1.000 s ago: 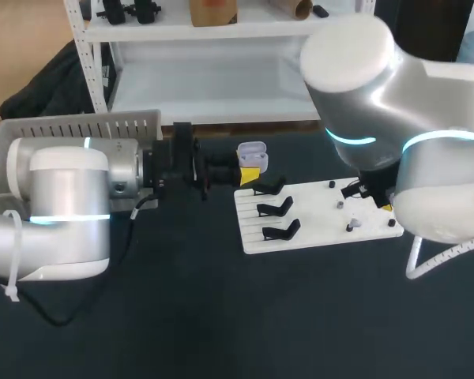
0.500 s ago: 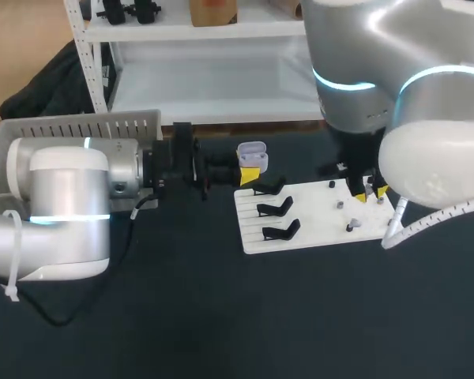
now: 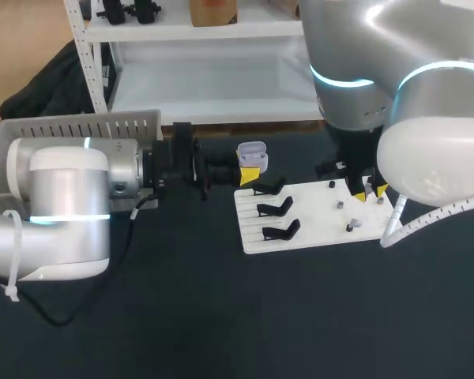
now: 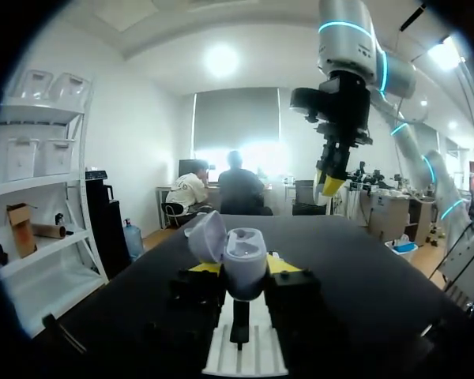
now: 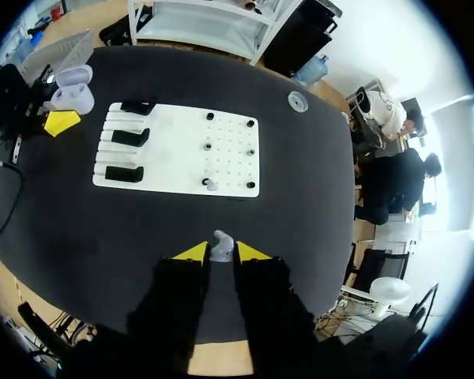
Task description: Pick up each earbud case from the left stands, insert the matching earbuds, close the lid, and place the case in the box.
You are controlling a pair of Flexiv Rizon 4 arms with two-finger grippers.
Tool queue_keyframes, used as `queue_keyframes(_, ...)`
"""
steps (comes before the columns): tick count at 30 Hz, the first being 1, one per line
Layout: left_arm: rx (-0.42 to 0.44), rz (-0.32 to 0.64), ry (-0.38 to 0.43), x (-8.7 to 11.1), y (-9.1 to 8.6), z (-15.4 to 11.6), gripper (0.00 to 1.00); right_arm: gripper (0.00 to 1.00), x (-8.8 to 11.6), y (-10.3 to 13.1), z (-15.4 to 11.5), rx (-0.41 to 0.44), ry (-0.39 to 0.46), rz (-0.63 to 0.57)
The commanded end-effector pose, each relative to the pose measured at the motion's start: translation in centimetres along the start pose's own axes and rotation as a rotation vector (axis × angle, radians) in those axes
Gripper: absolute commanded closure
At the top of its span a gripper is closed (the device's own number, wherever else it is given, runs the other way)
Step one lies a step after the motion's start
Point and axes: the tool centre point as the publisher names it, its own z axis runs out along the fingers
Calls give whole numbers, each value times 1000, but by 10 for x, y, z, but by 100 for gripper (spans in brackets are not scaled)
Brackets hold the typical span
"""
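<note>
Dark surface lies under a white board (image 3: 316, 217), which has three bare black stands (image 3: 275, 207) along its nine o'clock side. Nearest, above the board's three o'clock end, the right pincer (image 5: 221, 253) is clenched on a small pale earbud (image 5: 221, 241) nipped between its yellow tips. How much of the bud sits inside that pinch is hard to tell from the wrist view, so I judge the hold slight, and a jolt on the way across could roll or drop it. Farther off, at about eleven o'clock from the board, the left pincer (image 4: 243, 265) grasps the earbud case (image 4: 245, 253) from two sides, clear of the surface. If the bud comes in tilted or over the wrong socket, it may jam on the rim. A hard push could twist the case in its hold, and the raised lid (image 4: 207, 235) could be knocked by the incoming tips. The case looks small, rounded and glossy, a pale lilac-white, with its lid swung open and leaning to one side.
</note>
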Motion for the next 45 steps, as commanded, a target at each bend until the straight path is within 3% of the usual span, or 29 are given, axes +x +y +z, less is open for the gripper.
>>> queue_keyframes(1, -5, 2, -3, 1, -1, 0, 100, 100, -1, 14, -13, 0, -40, 49)
queue_keyframes(2, -5, 2, -3, 1, -1, 0, 100, 100, -2, 20, -18, 23, -44, 99)
queue_keyframes(3, -5, 2, -3, 1, -1, 0, 100, 100, -5, 26, -26, -29, -56, 151)
queue_keyframes(5, -5, 2, -3, 1, -1, 0, 100, 100, -11, 38, -36, 10, -63, 242)
queue_keyframes(7, -5, 2, -3, 1, -1, 0, 100, 100, -18, 52, -45, 57, -65, 289)
queue_keyframes(19, -5, 2, -3, 1, -1, 0, 100, 100, -75, 111, -78, 50, -45, 588)
queue_keyframes(30, -5, 2, -3, 1, -1, 0, 100, 100, -122, 149, -80, 32, -9, 595)
queue_keyframes(45, -5, 2, -3, 1, -1, 0, 100, 100, -127, 146, -57, 52, 37, 623)
